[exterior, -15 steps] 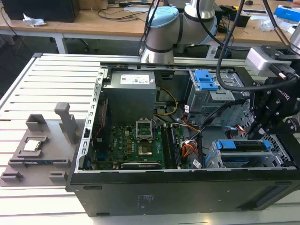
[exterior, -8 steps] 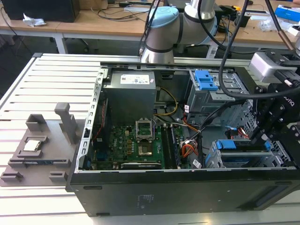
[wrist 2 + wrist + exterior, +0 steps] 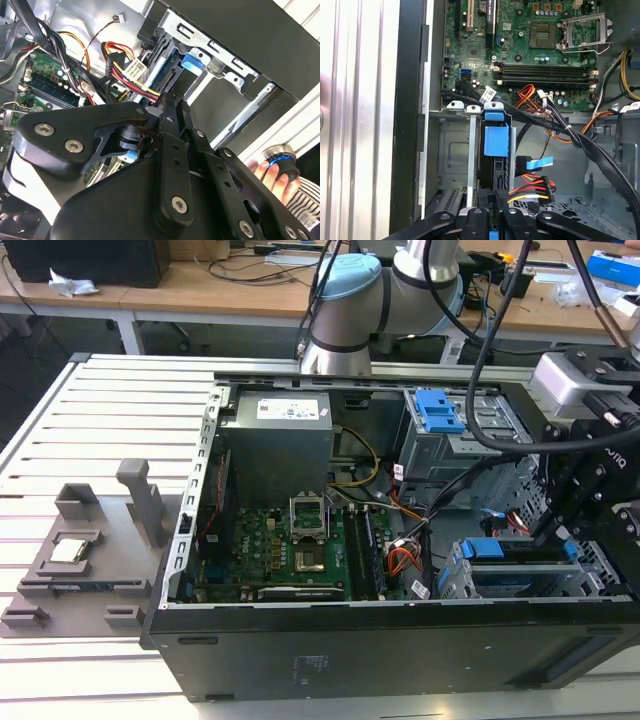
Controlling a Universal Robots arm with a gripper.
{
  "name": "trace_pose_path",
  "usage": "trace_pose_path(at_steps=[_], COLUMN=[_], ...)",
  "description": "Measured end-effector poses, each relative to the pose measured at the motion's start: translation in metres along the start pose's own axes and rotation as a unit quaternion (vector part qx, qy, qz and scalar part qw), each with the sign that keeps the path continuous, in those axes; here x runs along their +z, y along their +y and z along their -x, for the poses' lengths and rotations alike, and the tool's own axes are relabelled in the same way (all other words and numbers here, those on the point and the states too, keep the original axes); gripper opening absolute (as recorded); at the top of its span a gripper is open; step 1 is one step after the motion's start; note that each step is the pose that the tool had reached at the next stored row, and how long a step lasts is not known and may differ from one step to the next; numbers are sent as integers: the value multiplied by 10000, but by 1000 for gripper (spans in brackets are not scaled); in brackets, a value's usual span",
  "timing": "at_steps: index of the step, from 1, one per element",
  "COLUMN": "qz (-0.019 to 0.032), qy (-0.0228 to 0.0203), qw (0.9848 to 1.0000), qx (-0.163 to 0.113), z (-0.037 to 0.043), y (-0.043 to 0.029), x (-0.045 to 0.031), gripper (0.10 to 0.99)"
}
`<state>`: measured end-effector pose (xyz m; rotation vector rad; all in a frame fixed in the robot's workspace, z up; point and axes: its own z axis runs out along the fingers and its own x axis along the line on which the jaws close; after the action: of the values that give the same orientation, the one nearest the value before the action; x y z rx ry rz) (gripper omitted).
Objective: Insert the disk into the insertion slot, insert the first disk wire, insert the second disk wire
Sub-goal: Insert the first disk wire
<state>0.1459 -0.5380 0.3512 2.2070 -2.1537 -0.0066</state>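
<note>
The disk (image 3: 492, 170) lies in the insertion slot (image 3: 470, 150), with its blue caddy tab (image 3: 497, 142) at the end toward the motherboard. In the exterior view the same blue caddy (image 3: 490, 548) shows in the low silver bay (image 3: 520, 582) at the case's near right corner. My gripper (image 3: 556, 536) hangs just above that bay. Its fingers (image 3: 172, 150) come together at a black plug with red, yellow and black wires (image 3: 532, 189) at the disk's end. A blue flat wire (image 3: 536, 163) ends beside the disk, and I cannot tell whether it is plugged in.
A taller grey cage with a blue clip (image 3: 440, 410) stands behind the bay. The motherboard (image 3: 290, 540) and power supply (image 3: 275, 435) lie toward the exterior view's left. Loose cable bundles (image 3: 580, 137) cross near the bay. A person's hand (image 3: 272, 172) rests on a knob outside the case.
</note>
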Motion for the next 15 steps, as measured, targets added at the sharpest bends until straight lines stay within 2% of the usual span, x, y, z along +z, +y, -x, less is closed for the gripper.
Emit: trace_pose_path(at_steps=[4,12,15], qz=[4,21,26], qy=[-79,-154,-159], qw=[9999,9990,9990], qx=[120,423,423], z=[1,4,19], y=[-3,-22,-45], x=[20,74,84], gripper=[169,169,169])
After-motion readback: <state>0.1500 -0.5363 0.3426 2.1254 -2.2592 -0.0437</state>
